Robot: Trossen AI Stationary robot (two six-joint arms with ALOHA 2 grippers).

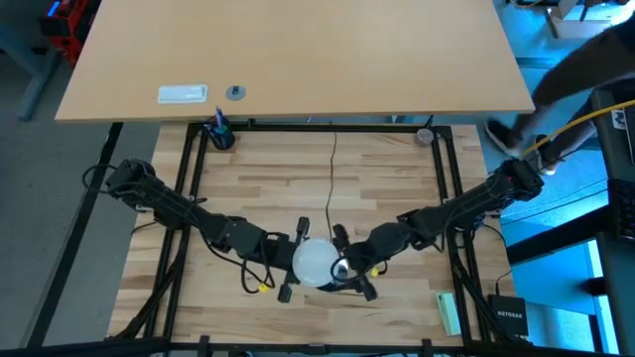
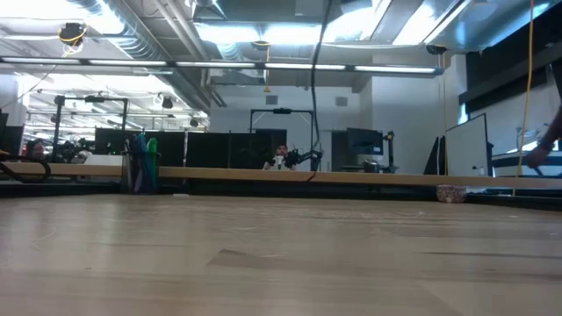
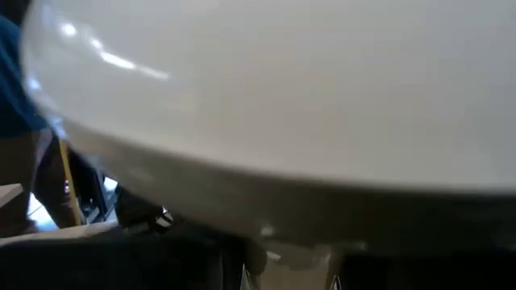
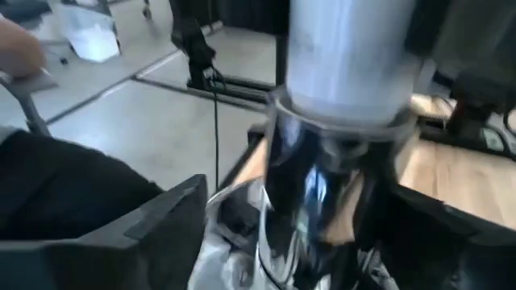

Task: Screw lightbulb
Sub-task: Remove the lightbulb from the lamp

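Frosted white glass of the lightbulb (image 3: pixel 274 97) fills nearly the whole left wrist view, pressed right up to the lens. From the high view, the lightbulb (image 1: pixel 315 261) sits low centre of the frame, between the two arms, above the pale wood-plank table (image 1: pixel 298 178). Left gripper (image 1: pixel 294 260) comes in from the left and is clenched on the lightbulb, its fingers on the narrow neck under the dome. Right gripper (image 1: pixel 349 270) comes in from the right, touching or just beside the bulb's right side; its fingers stand spread, released. In the right wrist view the dark fingers (image 4: pixel 153 221) sit wide apart on either side of a round silver metal socket (image 4: pixel 343 89), not clamped on it; whether they touch it cannot be told. A thin black cord (image 1: pixel 331 174) runs up the table's centre from the grippers toward the far edge. Beyond it lies a lighter tabletop (image 1: pixel 298 50) carrying a small white object (image 1: pixel 184 94) at upper left. A green item (image 1: pixel 448 312) lies at lower right of the plank table. Low view shows bare table surface (image 2: pixel 281 254), with an office room of ceiling lights and dark monitors behind.
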